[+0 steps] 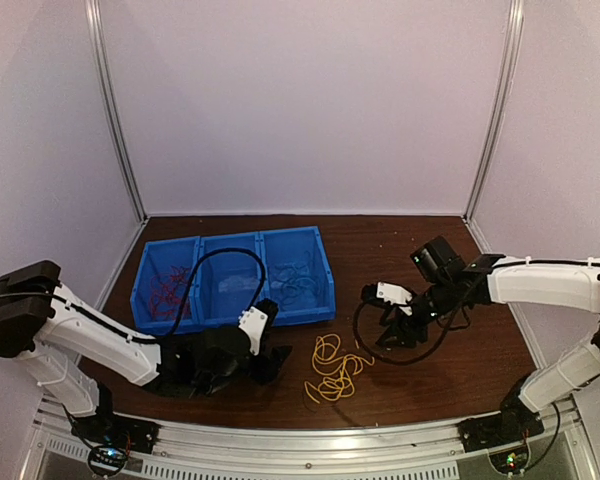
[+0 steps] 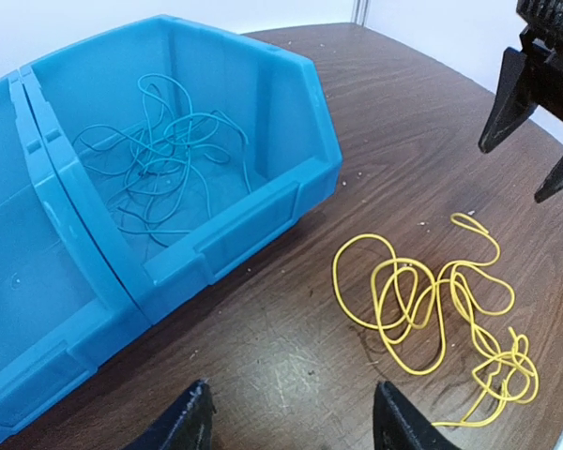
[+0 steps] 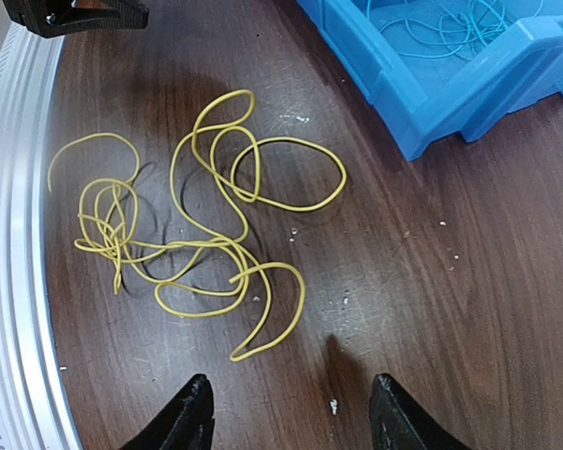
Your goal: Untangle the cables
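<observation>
A loose bunch of yellow cables lies flat on the brown table between the two arms. Light blue cables lie in the right blue bin. Red cables lie in the left bin. My left gripper hangs open just left of the yellow bunch, with bare table between its fingers. My right gripper is open too, just right of the bunch, and holds nothing. The nearest yellow loop ends short of its fingertips.
Three blue bins stand side by side at the back left; a thick black arm cable arcs over the middle one. A metal rail runs along the table's near edge. White walls enclose the table at the back and sides.
</observation>
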Robot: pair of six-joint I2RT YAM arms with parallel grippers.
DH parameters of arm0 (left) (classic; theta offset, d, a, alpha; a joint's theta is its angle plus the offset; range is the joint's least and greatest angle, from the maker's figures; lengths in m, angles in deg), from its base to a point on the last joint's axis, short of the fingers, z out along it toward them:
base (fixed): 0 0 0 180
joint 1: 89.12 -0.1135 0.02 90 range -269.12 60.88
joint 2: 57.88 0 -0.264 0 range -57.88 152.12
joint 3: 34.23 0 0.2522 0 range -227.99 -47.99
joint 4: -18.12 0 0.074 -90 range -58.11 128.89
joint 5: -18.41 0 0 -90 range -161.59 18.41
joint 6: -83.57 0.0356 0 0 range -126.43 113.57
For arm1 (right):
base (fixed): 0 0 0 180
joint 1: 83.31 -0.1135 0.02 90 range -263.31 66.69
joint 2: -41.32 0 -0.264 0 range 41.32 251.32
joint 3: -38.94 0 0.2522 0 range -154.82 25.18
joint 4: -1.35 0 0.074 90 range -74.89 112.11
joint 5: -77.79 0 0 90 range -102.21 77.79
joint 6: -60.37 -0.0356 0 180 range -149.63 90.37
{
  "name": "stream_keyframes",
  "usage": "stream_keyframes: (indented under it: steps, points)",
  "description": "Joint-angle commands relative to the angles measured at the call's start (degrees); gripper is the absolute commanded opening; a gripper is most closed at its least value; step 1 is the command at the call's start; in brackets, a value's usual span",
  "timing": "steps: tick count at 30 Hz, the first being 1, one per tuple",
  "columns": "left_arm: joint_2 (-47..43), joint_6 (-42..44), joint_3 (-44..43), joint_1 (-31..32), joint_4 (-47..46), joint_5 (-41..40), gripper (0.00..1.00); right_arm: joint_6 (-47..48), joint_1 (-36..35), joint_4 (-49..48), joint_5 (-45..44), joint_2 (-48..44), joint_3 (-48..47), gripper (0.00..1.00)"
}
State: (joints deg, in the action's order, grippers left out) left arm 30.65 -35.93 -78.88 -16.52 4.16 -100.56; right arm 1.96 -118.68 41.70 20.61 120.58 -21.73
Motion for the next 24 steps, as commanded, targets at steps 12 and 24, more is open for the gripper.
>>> stream_keyframes:
  steps: [12, 24]
  points:
    - [-3.33, -1.31, 2.07, 0.18, -2.07, -0.67, 0.59, -0.21, 0.19, -1.60, 8.32, 16.84, -7.82, 0.57]
    - [-3.69, -0.96, 2.14, 0.17, -1.76, -1.15, 0.59, -0.97, 0.13, 1.59, 13.17, 24.03, -12.96, 0.33]
